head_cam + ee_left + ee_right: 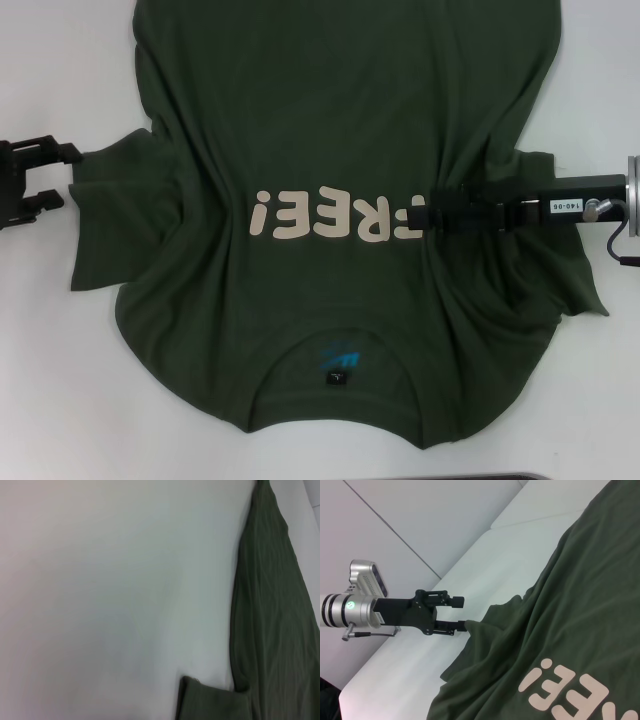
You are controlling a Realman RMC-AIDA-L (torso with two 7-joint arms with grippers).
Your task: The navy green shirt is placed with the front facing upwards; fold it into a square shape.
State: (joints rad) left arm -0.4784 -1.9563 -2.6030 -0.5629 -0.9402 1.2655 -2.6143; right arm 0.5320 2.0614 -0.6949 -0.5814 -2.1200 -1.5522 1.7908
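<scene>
1. The navy green shirt lies front up on the white surface, collar at the frame's bottom, and is bunched across the "FREE!" lettering.
2. Step, as judged: inward side fold.
3. The right hand, mid-frame, reaches over the chest; its grip cannot be told.
4. The left hand, at the left edge, is open at the sleeve.
5. Next: grip the sleeve and fold inward.

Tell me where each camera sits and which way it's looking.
Head: above, looking down on the shirt, left gripper at its sleeve, right gripper over the lettering.
Left wrist: faces table and shirt edge; no robot parts.
Right wrist: looks across the shirt at the left gripper.
Shared: head and right wrist show the left gripper.
</scene>
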